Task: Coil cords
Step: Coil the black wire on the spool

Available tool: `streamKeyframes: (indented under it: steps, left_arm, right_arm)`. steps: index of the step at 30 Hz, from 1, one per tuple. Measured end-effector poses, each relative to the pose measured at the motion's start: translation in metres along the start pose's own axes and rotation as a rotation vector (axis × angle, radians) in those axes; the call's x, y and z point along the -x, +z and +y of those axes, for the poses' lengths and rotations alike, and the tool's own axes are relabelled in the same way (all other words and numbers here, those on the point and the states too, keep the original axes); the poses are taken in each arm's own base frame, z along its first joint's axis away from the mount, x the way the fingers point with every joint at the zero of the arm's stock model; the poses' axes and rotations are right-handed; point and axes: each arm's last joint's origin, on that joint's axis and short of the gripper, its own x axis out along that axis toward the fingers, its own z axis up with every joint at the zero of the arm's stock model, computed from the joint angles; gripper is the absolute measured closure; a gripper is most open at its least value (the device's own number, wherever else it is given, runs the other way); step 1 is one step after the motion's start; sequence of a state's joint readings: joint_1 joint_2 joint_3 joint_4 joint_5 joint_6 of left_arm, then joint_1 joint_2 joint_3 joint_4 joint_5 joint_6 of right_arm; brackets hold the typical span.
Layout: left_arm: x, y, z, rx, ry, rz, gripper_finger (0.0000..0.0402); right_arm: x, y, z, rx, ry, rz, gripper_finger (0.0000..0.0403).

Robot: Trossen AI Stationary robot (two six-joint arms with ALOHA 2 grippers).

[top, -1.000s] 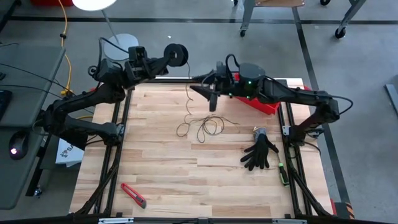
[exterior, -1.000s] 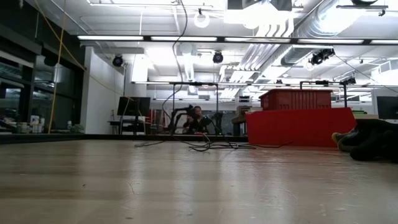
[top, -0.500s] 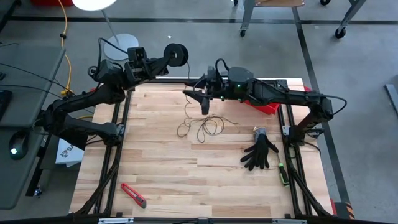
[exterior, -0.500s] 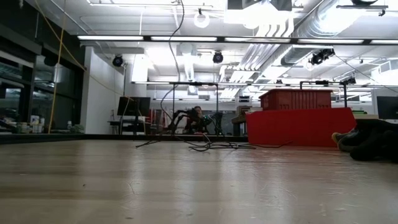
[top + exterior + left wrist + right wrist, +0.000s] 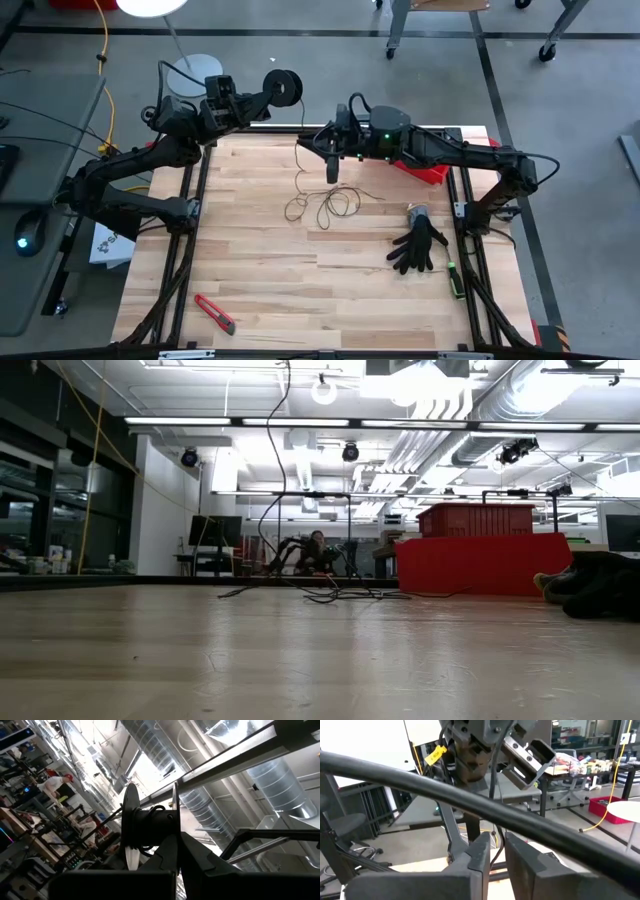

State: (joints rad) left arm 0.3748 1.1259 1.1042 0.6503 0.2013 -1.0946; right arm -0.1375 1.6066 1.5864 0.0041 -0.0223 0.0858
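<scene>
Black and round, the spool [image 5: 286, 88] is held up off the table's far edge at about 11 o'clock, just beyond the wood, pinched in the left gripper [image 5: 268, 95]; in the left wrist view the two flanges of the spool [image 5: 150, 826] stand on edge against the ceiling ducts with the dark fingers [image 5: 170, 857] closed against the nearer flange. The thin dark cord [image 5: 322, 202] lies mostly in a loose tangle of loops on the pale wooden table [image 5: 260, 280], a little toward 12 o'clock from the middle, and one strand rises from the tangle toward the right gripper [image 5: 331, 170], which hangs over the table at roughly 12 o'clock, just beside the tangle's far side. In the right wrist view a strand of the cord [image 5: 492, 842] runs down into the narrow slit between the two nearly closed fingers [image 5: 479, 851], so the right gripper is still closing on the cord. From the low view the cord [image 5: 335, 596] shows as flat dark loops far across the boards, with a red bin [image 5: 480, 560] behind it. A black glove [image 5: 418, 246] lies at about 3 o'clock, well apart from the tangle, and a red box cutter [image 5: 214, 313] rests near 7 o'clock.
</scene>
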Motion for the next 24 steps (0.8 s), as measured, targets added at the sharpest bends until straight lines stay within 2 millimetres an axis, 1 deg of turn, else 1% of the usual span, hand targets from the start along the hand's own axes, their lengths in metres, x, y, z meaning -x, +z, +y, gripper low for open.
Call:
streamKeyframes:
  steps: [3,6,9,13,15,20,24]
  left_arm:
    - [0.0,0.0,0.0,0.0,0.001,-0.001,0.0402]
    - [0.0,0.0,0.0,0.019,0.005,-0.008,0.0402]
    - [0.0,-0.002,0.002,0.117,0.036,-0.01,0.0402]
    - [0.0,-0.014,0.011,0.272,0.153,0.055,0.0402]
    - [0.0,-0.02,0.013,0.323,0.193,0.074,0.0402]
    - [-0.001,-0.024,0.01,0.395,0.207,0.03,0.0402]
    - [-0.002,-0.031,0.004,0.478,0.195,0.011,0.0402]
  right_arm:
    - [0.0,0.0,0.0,0.019,0.002,0.005,0.0362]
    - [0.0,-0.001,0.004,0.026,0.02,0.007,0.0394]
    - [0.0,0.001,0.014,0.027,0.034,-0.016,0.04]
    - [-0.006,-0.001,0.029,0.048,0.056,-0.068,0.0402]
    - [-0.007,0.0,0.034,0.042,0.063,-0.098,0.0402]
    - [-0.015,-0.006,0.032,0.035,-0.016,-0.108,0.0402]
    - [-0.024,-0.008,0.029,0.03,-0.023,-0.17,0.0403]
